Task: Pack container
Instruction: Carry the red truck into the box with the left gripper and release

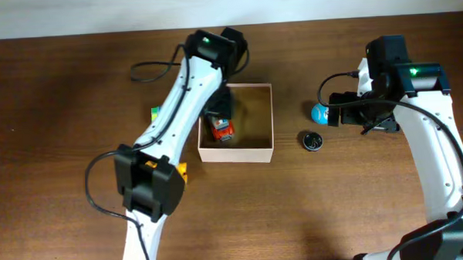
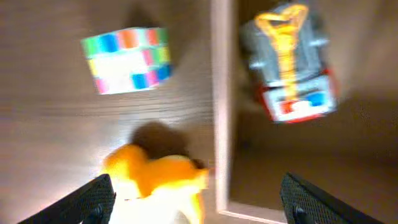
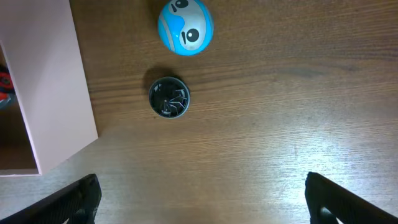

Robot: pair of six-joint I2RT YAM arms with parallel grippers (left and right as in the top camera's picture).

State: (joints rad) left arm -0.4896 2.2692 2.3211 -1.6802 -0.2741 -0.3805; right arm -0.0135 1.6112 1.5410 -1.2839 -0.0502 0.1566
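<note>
The container [image 1: 236, 154], a square white-walled box with a tan inside, stands mid-table and holds a red and grey toy truck [image 1: 221, 129]. My left gripper [image 1: 219, 106] hangs above the box's left side. In the left wrist view it [image 2: 199, 208] is open and empty, straddling the box's left wall [image 2: 221, 112], with the truck [image 2: 289, 62] inside. My right gripper [image 1: 354, 114] is open and empty [image 3: 199, 202] over bare table right of the box, whose wall shows in the right wrist view [image 3: 56, 93].
A multicoloured cube [image 1: 155, 113] [image 2: 127, 59] and an orange toy [image 1: 182, 172] [image 2: 155, 174] lie left of the box. A blue ball with a face [image 1: 319, 112] [image 3: 185, 27] and a small black round object [image 1: 313, 140] [image 3: 169, 98] lie to its right.
</note>
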